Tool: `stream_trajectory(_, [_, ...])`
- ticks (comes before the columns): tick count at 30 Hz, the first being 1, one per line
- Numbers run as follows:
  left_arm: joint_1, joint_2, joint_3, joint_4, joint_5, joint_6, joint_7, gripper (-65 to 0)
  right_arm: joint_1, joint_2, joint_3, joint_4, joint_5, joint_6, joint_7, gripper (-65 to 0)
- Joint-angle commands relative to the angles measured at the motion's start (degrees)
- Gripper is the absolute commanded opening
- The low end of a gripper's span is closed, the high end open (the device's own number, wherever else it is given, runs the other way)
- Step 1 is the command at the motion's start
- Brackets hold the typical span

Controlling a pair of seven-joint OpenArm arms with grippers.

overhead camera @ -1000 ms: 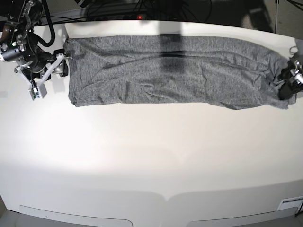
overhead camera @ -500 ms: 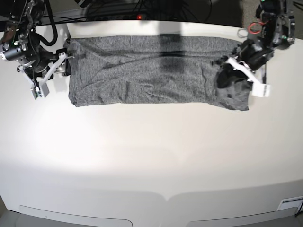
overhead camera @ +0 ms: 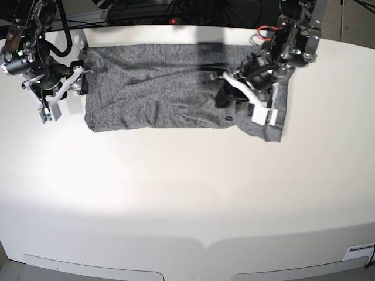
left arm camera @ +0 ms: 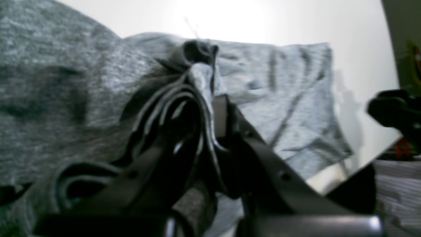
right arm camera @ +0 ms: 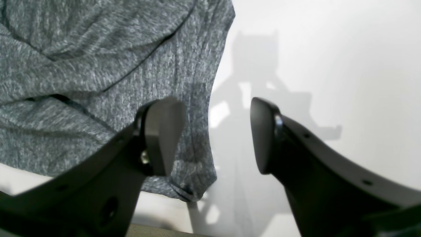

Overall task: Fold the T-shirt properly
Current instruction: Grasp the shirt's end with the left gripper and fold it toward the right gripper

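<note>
We see the T-shirt (overhead camera: pixel 158 93) lying across the far side of the table (overhead camera: pixel 187 193). Our left gripper (overhead camera: pixel 225 96) is clamped on a bunched fold of it, and our right gripper (overhead camera: pixel 64 93) gapes wide at its left edge, holding nothing.

Base cam overhead, whole table (overhead camera: pixel 187 193); wrist cams close, low, sharing T-shirt (overhead camera: pixel 158 93).

The T-shirt (overhead camera: pixel 158 93) is soft heathered grey knit cloth, matt and finely ribbed. The tabletop (overhead camera: pixel 187 193) looks smooth, white and faintly glossy. Both tools' fingers (right arm camera: pixel 164 131) appear to be matt black plastic, with smooth pads.
</note>
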State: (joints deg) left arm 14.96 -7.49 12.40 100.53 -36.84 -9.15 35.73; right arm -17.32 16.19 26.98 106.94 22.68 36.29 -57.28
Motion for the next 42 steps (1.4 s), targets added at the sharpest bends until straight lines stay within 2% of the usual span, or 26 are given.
stream_trajectory(1, [-1.18,0.70,0.48,1.14,-0.52,-0.63,-1.70,-65.0,0.33,0.79,0.37,1.07,0.48,0.39,0.92,-29.4])
stream_trajectory(3, [-1.99,1.79,1.70,1.14,2.56,-0.57,-1.97,-65.0,0.33,0.79,0.37,1.07,0.48,0.37,0.90,-29.4])
stream_trajectory(6, [-2.73,3.04,3.26,1.14,7.13,1.27,-1.95,-65.0,0.33,0.79,0.37,1.07,0.48,0.37,0.87,-29.4])
stream_trajectory(10, [-3.76,3.02,4.50,1.14,7.48,0.35,-0.46,-64.2,0.33,0.79,0.37,1.07,0.48,0.37,0.90,-29.4])
stream_trajectory(12, [-4.09,3.02,5.03,1.14,7.39,-2.49,0.55,-45.7,0.33,0.79,0.37,1.07,0.46,0.39,0.90,-29.4])
stream_trajectory(13, [-4.33,3.02,5.31,1.14,6.88,-4.50,0.70,-38.8,0.33,0.79,0.37,1.07,0.48,0.39,0.90,-29.4])
stream_trajectory(14, [-4.55,3.02,5.49,1.14,6.12,-6.54,0.83,-36.1,0.33,0.79,0.37,1.07,0.48,0.39,0.94,-29.4])
stream_trajectory(17, [-5.70,2.99,5.66,1.57,3.85,-11.17,1.18,-35.8,0.33,0.79,0.37,1.07,0.48,0.39,0.94,-29.4])
stream_trajectory(19, [-6.93,2.73,5.64,3.19,4.46,-11.50,2.67,-35.8,0.33,0.81,0.37,1.07,0.48,0.39,0.94,-29.4])
stream_trajectory(22, [-8.35,1.16,5.53,6.93,10.32,-11.45,5.77,-35.8,0.35,0.81,0.37,1.07,0.48,0.39,0.94,-29.4])
stream_trajectory(27, [-7.87,-5.62,5.55,8.59,19.26,-11.47,7.89,-35.8,0.33,0.79,0.37,1.07,0.48,0.39,0.92,-29.4])
stream_trajectory(30, [-6.60,-9.86,5.55,8.59,22.49,-11.17,5.97,-35.8,0.33,0.79,0.37,1.07,0.50,0.39,1.05,-29.4])
stream_trajectory(34, [-6.10,-13.53,5.55,8.13,22.51,-7.93,3.63,-35.8,0.33,0.79,0.37,1.07,0.48,0.39,1.07,-29.4])
stream_trajectory(39, [-6.10,-13.81,5.66,2.95,19.50,-8.22,3.43,-35.8,0.33,0.79,0.37,1.07,0.48,0.39,0.83,-29.4])
stream_trajectory(42, [-6.10,-13.46,5.66,-0.26,15.96,-11.04,3.23,-35.8,0.33,0.79,0.37,1.07,0.50,0.37,0.90,-29.4])
